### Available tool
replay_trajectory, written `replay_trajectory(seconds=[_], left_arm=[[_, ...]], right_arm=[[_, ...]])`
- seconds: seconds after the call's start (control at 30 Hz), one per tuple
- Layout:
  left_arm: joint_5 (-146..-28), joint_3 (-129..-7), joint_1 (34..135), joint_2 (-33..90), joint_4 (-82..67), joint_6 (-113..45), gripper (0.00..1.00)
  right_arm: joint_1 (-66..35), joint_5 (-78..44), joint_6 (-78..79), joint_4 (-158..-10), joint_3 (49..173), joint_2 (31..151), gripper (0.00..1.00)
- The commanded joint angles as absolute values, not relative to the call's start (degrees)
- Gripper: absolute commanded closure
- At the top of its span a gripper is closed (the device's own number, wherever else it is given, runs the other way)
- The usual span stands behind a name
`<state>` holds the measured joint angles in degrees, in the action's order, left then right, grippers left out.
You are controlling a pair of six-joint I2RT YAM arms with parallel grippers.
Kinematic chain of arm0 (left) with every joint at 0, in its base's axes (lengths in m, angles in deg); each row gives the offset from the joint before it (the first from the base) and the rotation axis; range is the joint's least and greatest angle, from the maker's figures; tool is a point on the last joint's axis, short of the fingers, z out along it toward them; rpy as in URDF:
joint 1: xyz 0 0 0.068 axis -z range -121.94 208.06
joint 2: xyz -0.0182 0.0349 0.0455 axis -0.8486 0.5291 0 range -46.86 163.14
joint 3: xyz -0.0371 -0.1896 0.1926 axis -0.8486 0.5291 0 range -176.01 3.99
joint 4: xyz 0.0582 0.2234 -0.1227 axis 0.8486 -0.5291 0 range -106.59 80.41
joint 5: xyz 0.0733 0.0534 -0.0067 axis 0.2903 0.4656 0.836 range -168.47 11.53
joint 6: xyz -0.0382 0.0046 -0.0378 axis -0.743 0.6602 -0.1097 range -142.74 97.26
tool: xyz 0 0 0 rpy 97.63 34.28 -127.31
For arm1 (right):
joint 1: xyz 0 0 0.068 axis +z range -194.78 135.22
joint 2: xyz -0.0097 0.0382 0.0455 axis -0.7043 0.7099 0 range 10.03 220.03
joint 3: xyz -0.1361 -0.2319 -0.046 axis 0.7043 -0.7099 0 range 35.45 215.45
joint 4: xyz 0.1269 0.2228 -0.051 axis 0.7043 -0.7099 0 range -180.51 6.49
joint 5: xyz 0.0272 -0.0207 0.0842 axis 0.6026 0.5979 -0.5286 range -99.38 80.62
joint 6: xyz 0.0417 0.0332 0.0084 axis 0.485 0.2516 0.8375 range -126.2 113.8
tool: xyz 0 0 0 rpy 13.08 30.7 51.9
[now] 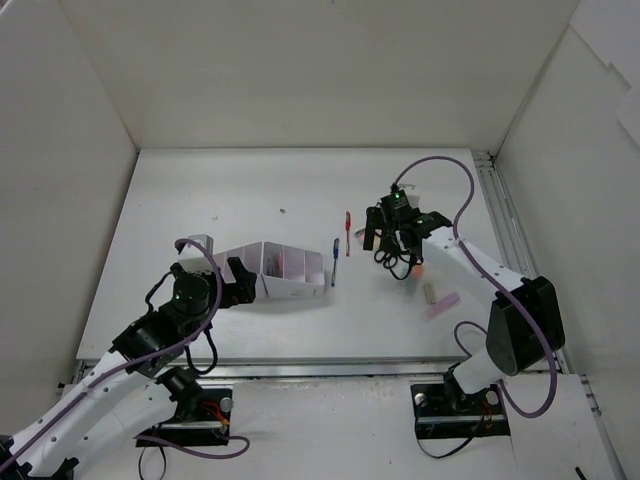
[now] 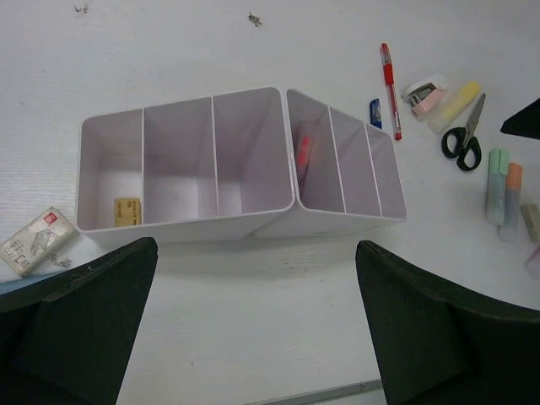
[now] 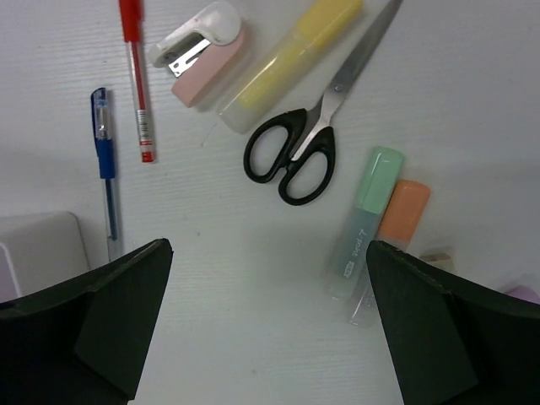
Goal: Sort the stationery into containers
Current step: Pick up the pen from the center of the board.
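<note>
The white organizer (image 1: 290,290) lies left of centre; its front wall (image 2: 211,224) is just beyond my open, empty left gripper (image 2: 257,329). One compartment holds a pink-red item (image 2: 301,156), the leftmost a small yellow piece (image 2: 127,211). My right gripper (image 3: 270,329) is open and empty, above the table near the black-handled scissors (image 3: 308,143), green marker (image 3: 364,219) and orange marker (image 3: 396,224). Beyond lie the yellow marker (image 3: 291,63), red pen (image 3: 135,80) and blue pen (image 3: 105,160). A pink marker (image 1: 442,305) and pale eraser (image 1: 428,292) lie to the right.
A pink-and-white stapler (image 3: 202,51) lies beside the yellow marker. A small staple box (image 2: 34,240) sits at the organizer's left end. White walls enclose the table on three sides, and a metal rail (image 1: 505,230) runs along its right edge.
</note>
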<state>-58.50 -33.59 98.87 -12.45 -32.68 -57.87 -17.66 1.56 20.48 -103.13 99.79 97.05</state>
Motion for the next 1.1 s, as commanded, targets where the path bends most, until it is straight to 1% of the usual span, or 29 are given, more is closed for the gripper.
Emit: replay_trajectory(seconds=[0.0, 0.23, 0.4, 0.57, 0.6, 0.8, 0.83, 0.87, 1.0, 1.03, 1.07], left_arm=[[-56.9, -34.1, 99.0, -10.9, -30.9, -57.5, 0.01], [-57.6, -34.2, 99.0, -8.5, -25.1, -54.0, 0.0], [-58.9, -35.0, 97.3, -5.8, -24.2, -52.8, 0.01], [-64.0, -34.9, 93.5, -3.0, -22.1, -52.5, 0.0], [-64.4, -35.0, 92.4, -2.7, -22.1, -52.4, 0.01], [-68.6, -34.7, 89.6, -1.8, -21.6, -52.4, 0.01], [-69.3, -34.5, 88.8, -1.9, -21.4, -52.4, 0.0], [-69.8, -34.4, 88.2, -1.9, -21.5, -52.4, 0.01], [-70.6, -34.0, 87.0, -2.4, -21.5, -52.2, 0.0], [-70.9, -33.8, 87.0, -2.6, -21.5, -52.1, 0.01], [-71.0, -33.7, 87.0, -2.6, -21.4, -52.2, 0.01]], right_arm=[[-20.7, 0.3, 23.4, -102.1, 97.2, 95.7, 0.02], [-25.8, -0.1, 23.9, -102.3, 92.5, 94.7, 0.02], [-29.5, -2.1, 24.6, -102.5, 87.8, 92.9, 0.02], [-30.6, -3.3, 23.2, -102.6, 86.3, 93.0, 0.04], [-30.8, -3.1, 23.0, -102.6, 86.3, 93.1, 0.06], [-31.9, -3.5, 22.8, -102.7, 85.5, 93.4, 0.26], [-32.0, -3.6, 22.9, -102.8, 85.4, 93.4, 0.33], [-32.1, -3.6, 23.1, -102.7, 85.3, 93.7, 0.36], [-32.4, -3.8, 23.9, -102.8, 84.4, 94.3, 0.39], [-32.5, -3.8, 24.1, -102.8, 84.1, 94.4, 0.43], [-32.7, -3.9, 24.5, -102.8, 83.4, 94.7, 0.44]])
